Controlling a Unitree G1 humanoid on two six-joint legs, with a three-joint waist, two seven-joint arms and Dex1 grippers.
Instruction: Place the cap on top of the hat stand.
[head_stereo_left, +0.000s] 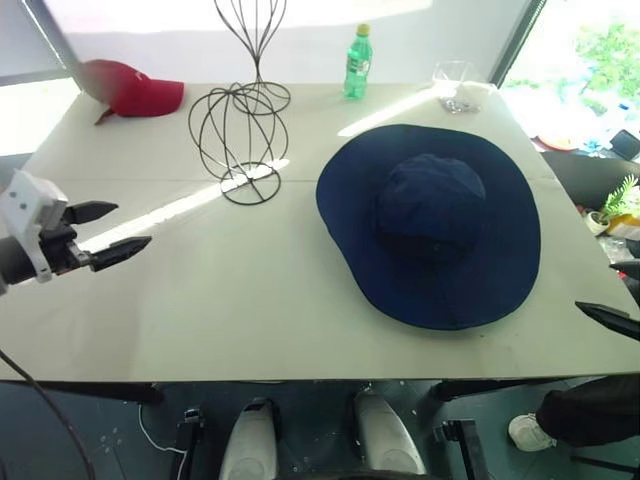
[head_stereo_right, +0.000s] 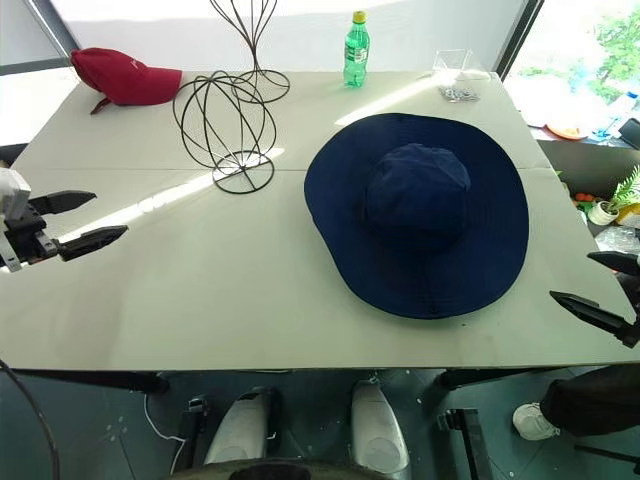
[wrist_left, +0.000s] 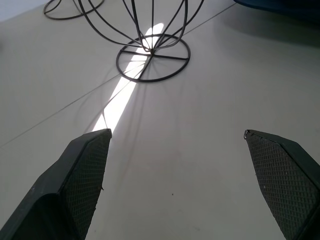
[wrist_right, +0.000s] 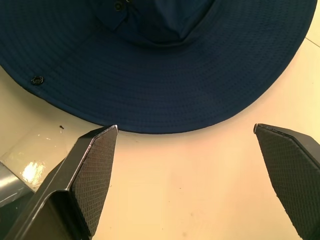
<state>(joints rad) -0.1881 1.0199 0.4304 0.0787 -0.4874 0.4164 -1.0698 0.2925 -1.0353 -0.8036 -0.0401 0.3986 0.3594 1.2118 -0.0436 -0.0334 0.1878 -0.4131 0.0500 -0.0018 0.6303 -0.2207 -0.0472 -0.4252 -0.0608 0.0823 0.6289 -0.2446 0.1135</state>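
While the cap (head_stereo_right: 417, 214) lies flat on the table (head_stereo_right: 230, 290), at four o'clock from the hat stand (head_stereo_right: 226, 129), both the left gripper (head_stereo_right: 92, 222) and right gripper (head_stereo_right: 598, 292) gape empty; pinching its floppy brim risks sagging, toppling the light stand.

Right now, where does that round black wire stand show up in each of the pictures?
Left eye view: hat stand upper left of centre, left of the cap.
Right eye view: upper left, again left of the cap.
Left wrist view: its round base and lower loops, ahead of the left hand.
Right wrist view: not in it.
Shared landmark: the cap's navy brim.
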